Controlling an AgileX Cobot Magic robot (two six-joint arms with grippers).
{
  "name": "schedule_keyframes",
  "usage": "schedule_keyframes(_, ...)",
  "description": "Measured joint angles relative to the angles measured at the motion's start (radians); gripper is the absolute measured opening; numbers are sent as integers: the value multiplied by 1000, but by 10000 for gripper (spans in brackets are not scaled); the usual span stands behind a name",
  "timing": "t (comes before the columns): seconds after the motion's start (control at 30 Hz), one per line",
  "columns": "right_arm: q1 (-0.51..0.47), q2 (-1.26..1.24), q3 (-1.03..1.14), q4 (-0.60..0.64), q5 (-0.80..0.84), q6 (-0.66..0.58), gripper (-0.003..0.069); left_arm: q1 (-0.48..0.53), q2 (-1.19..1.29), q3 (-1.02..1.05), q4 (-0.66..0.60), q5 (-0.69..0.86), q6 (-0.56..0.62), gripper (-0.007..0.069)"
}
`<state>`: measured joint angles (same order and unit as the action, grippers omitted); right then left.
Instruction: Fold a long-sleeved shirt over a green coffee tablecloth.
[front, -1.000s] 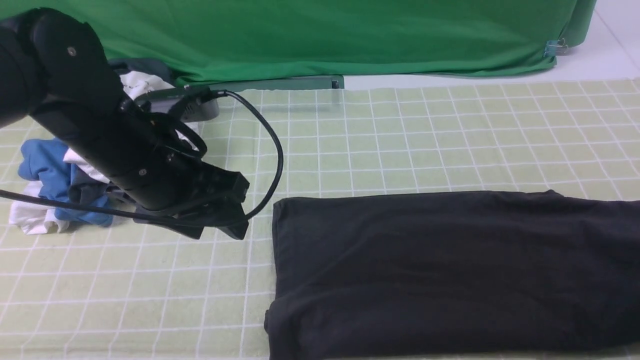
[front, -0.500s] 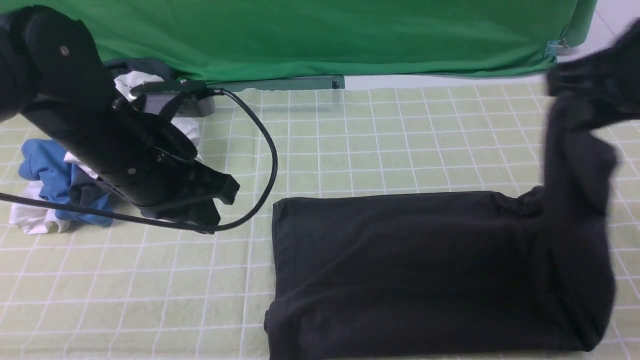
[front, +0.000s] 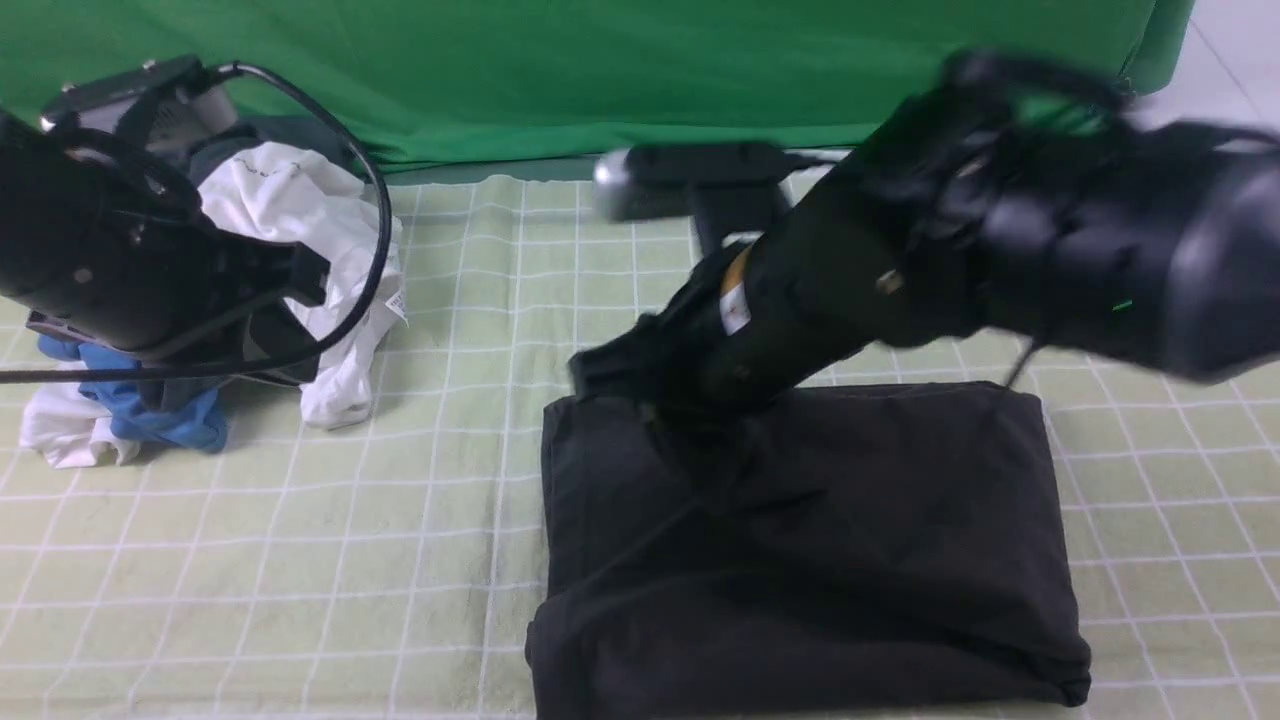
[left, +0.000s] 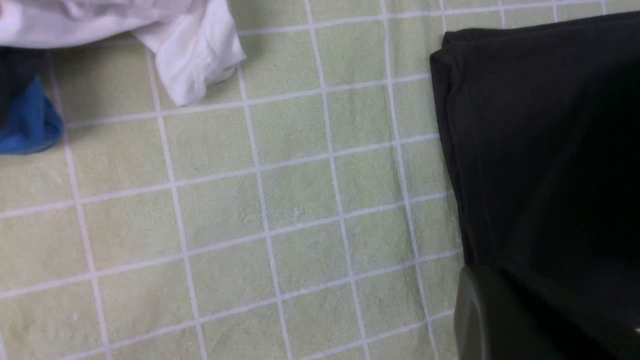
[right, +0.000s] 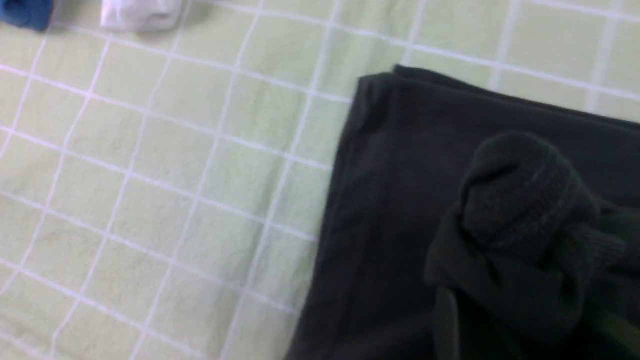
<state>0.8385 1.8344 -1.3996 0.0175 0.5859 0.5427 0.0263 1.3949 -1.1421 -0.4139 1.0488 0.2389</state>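
The black long-sleeved shirt (front: 880, 540) lies folded into a thick rectangle on the green coffee tablecloth (front: 300, 540), at the front centre. My right arm reaches across it from the right. The right gripper (front: 630, 385) sits over the shirt's far left corner, shut on a bunch of the shirt's ribbed black fabric (right: 520, 215). That bunch fills the space in my right gripper (right: 530, 310). My left gripper (front: 285, 340) is drawn back at the left, clear of the shirt and shut on nothing. The left wrist view shows the left gripper (left: 500, 320) as a dark shape beside the shirt's edge (left: 525, 150).
A white garment (front: 320, 230) and a blue garment (front: 170, 420) are heaped at the far left, under and behind my left arm. A plain deep-green backdrop (front: 600, 70) hangs along the back edge. Bare checked cloth lies left of the shirt.
My right arm swung in from the right, carrying the shirt's right part over to the left and halving its width. My left arm drew back up and left, and its jaws closed.
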Motion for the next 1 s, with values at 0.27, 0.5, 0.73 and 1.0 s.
schedule_keyframes(0.27,65,83,1,24,-140,33,391,3,-1,0,-6,-7,3,15)
schedule_keyframes(0.5,71,-12,-1,29,-112,37,475,3,-1,0,-6,-10,24,15)
schedule_keyframes(0.73,49,-117,-6,-3,0,-131,123,3,-1,0,-6,-11,26,15)
schedule_keyframes(1.0,-34,0,-6,-177,159,-265,-2,3,-1,0,-6,-11,27,15)
